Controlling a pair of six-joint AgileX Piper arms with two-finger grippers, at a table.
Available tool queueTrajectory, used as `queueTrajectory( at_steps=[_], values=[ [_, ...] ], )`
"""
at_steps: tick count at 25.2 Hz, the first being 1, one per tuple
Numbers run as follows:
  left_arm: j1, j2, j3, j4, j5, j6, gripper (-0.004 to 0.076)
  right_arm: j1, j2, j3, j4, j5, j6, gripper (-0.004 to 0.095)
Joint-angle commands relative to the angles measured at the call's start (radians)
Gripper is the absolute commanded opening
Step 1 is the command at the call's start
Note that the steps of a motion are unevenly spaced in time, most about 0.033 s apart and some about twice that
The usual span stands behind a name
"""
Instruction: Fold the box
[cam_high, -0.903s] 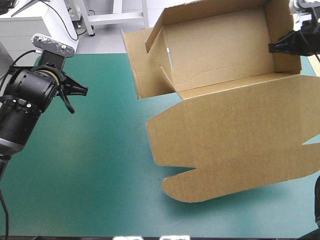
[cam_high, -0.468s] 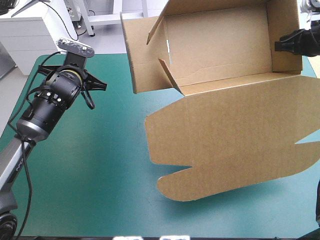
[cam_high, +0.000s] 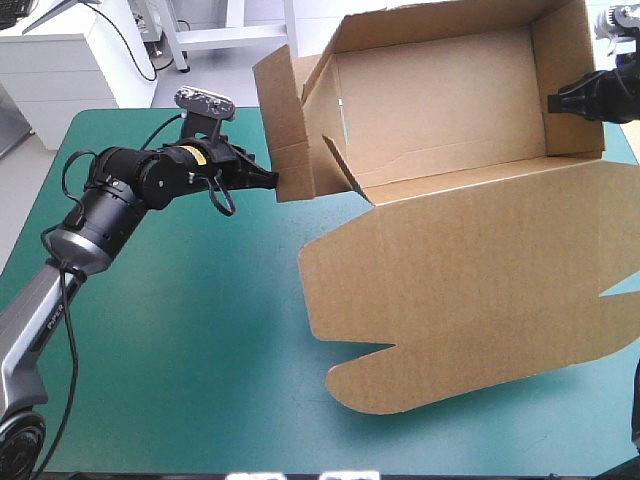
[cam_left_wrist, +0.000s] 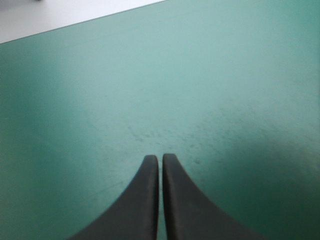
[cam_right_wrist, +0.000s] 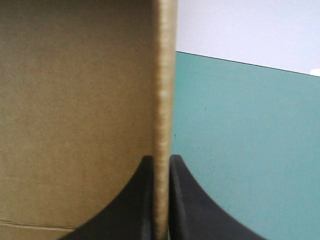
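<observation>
Teal-green cover (cam_high: 200, 350) is spreading over the whole table, and the brown box (cam_high: 440, 90) is taking up its far right part. The box is standing as an open tray, tipped so that its hollow is facing the high camera, with its far rim reaching past the table's far edge. Its lid (cam_high: 480, 270) is stretching out unfolded from the tray toward the near edge, ending in one wide tab with rounded ends. On the tray's left side a flap (cam_high: 290, 130) is standing out, not tucked in. The right gripper (cam_high: 555, 100) (cam_right_wrist: 161, 159) is clamping the tray's right wall, its black fingers all but closed with the board's edge between them. The left gripper (cam_high: 270, 180) (cam_left_wrist: 160, 157) is pointing at the flap's lower corner with its fingers pressed together. Whether its tip is touching the board cannot be told. Ahead of it the left wrist view is showing cover and a pale strip of floor past the table's edge.
</observation>
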Motion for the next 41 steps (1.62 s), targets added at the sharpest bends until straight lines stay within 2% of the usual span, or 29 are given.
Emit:
queueTrajectory(
  at_steps=[1,5,11,13,19,26,29,32,35,41],
  values=[
    [0.0,-0.04,-0.027,-0.21,-0.048,0.146,0.0016,-0.007,-0.045,-0.025,0.05,-0.004,0.004,-0.0021],
    [0.0,-0.04,-0.029,-0.402,-0.043,0.282,0.0016,-0.007,-0.045,-0.025,0.05,-0.004,0.0,-0.0021],
    [0.0,-0.04,-0.029,-0.846,-0.019,0.575,0.0016,-0.007,-0.043,-0.025,0.05,-0.005,-0.009,-0.0021],
    [0.0,-0.04,-0.031,-1.013,0.032,0.686,0.0016,-0.003,-0.043,-0.025,0.05,-0.005,-0.011,-0.0019],
    [0.002,-0.04,-0.034,-1.23,0.102,0.88,0.0016,-0.003,-0.043,-0.025,0.05,-0.005,-0.011,-0.0019],
    [0.066,-0.028,-0.035,-1.423,0.152,0.926,0.0016,0.005,-0.043,-0.025,0.06,-0.025,0.001,-0.0015],
    [0.087,-0.013,-0.037,-1.441,0.201,0.907,0.0017,0.054,-0.043,-0.025,0.033,-0.046,0.004,-0.0014],
    [0.09,0.006,-0.038,-1.438,0.251,0.882,0.0027,0.13,-0.043,-0.025,-0.045,-0.101,0.033,-0.0015],
    [0.09,0.022,-0.038,-1.433,0.267,0.868,0.0127,0.189,-0.043,-0.025,-0.113,-0.14,0.071,-0.0015],
    [0.09,0.024,-0.038,-1.437,0.222,0.866,0.0497,0.257,-0.043,-0.025,-0.207,-0.176,0.115,-0.0015]
  ],
)
